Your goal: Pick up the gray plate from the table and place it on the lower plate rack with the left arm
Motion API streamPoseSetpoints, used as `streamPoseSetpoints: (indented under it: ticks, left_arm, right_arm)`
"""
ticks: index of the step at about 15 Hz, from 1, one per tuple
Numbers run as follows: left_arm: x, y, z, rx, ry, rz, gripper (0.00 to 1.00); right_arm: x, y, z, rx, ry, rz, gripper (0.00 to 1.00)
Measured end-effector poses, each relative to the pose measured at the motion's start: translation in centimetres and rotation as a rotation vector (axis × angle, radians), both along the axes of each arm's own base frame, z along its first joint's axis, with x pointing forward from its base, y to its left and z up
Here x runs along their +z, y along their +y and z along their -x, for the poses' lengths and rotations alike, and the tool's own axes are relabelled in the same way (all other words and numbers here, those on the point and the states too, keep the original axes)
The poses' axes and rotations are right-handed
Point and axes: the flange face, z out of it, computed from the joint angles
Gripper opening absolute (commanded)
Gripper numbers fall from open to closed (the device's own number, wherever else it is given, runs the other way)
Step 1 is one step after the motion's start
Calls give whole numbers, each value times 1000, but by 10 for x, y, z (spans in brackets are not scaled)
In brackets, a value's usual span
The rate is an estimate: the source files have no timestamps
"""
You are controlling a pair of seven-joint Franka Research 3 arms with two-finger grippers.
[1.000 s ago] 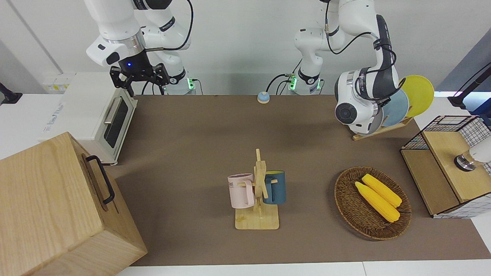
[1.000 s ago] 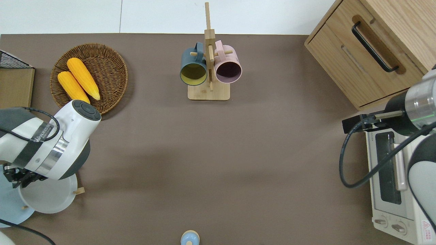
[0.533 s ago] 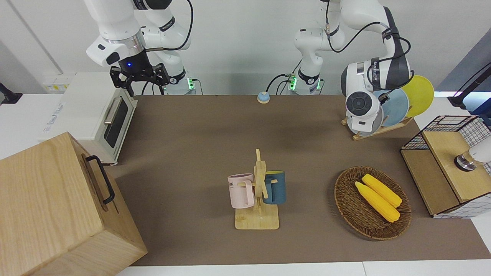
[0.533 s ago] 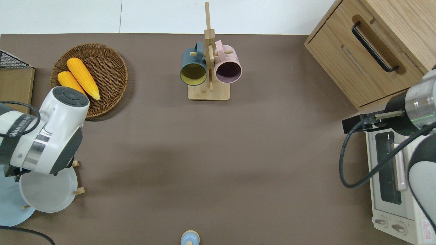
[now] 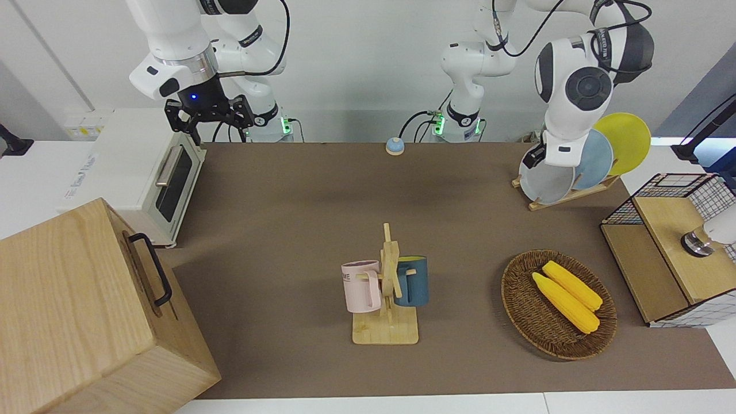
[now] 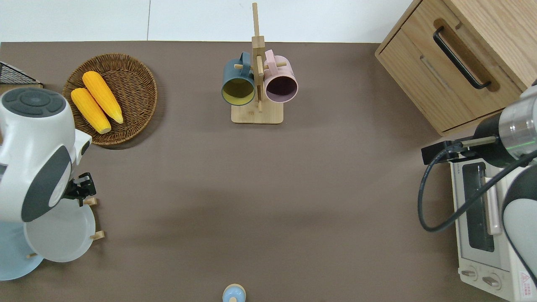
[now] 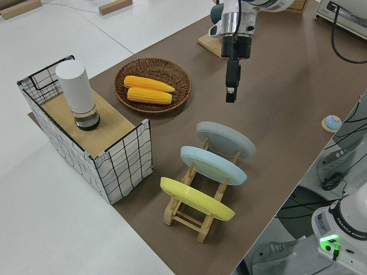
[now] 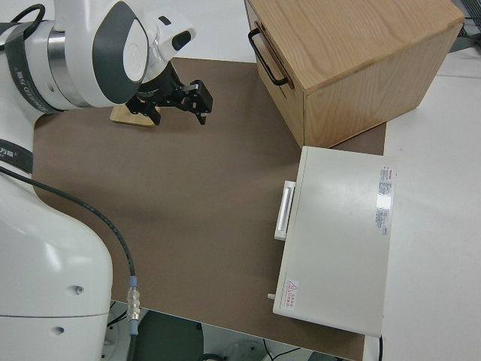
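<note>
**A:** Plate update: the gray plate [image 7: 226, 140] is sitting in the end slot of the rack [image 7: 198, 213], the slot nearest the robots, leaning on the pegs just beside the light blue plate [image 7: 213, 165], with the yellow plate [image 7: 196, 199] farthest from the robots. Half a second ago the left arm was hunched right down over it; now the left gripper [image 7: 230, 96] has lifted clear and hangs above the table next to the rack, empty. Are the fingers apart? Can't tell from here.

**B:** So the placing looks done, I'd say it's just pulling back. Right arm's parked, its gripper [image 5: 210, 115] looks spread and empty.

**A:** Yep. Plates are smooth, round, shallow-rimmed and glazed-looking, while the rack is plain light wood with slanted rails and little upright pegs. Table [image 6: 335, 188] is matte brown.
</note>
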Motion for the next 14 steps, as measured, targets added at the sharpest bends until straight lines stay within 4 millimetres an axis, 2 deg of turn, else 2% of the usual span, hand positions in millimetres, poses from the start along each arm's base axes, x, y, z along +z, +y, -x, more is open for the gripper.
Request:
streamPoseSetpoints:
  ticks: [4,7,9,14]
  left_arm:
    - [31,31,-13,98,-162,159,989]
    - [49,68,-13,121,-248,275,989]
    - [57,73,-11,39,-256,304,987]
    - [74,65,-10,-291,-230,376,993]
  right_arm:
    - [0,0,0,0,0,0,983]
    - [0,0,0,0,0,0,983]
    - [0,0,0,0,0,0,983]
    - [0,0,0,0,0,0,983]
